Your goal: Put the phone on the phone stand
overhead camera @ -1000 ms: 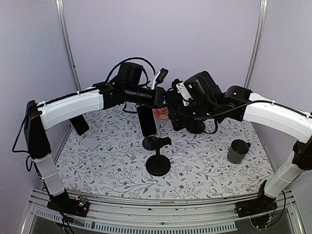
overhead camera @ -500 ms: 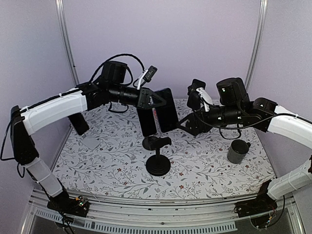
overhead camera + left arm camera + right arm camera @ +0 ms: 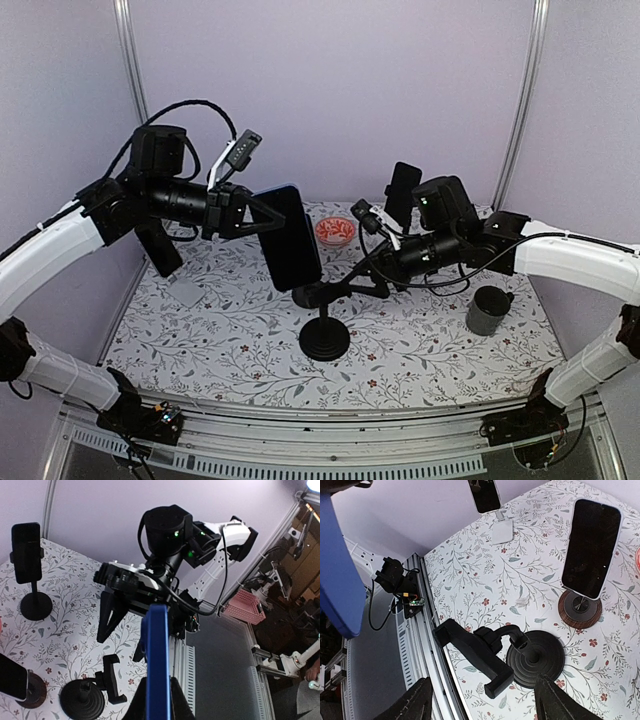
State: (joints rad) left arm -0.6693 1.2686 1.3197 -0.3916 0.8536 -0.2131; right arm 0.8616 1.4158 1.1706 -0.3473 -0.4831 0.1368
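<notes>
Your left hand [image 3: 252, 214], clamped on the phone [image 3: 290, 238], holds it near upright just above and left of the phone stand [image 3: 325, 338] on the desk [image 3: 430, 340], while your right hand [image 3: 367, 286], spread open, hovers just right of the stand's head

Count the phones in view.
4. Blue-cased phone in the left tool; black mounted phones: one back right, one at the left edge, one behind the held phone, hidden from above.
</notes>
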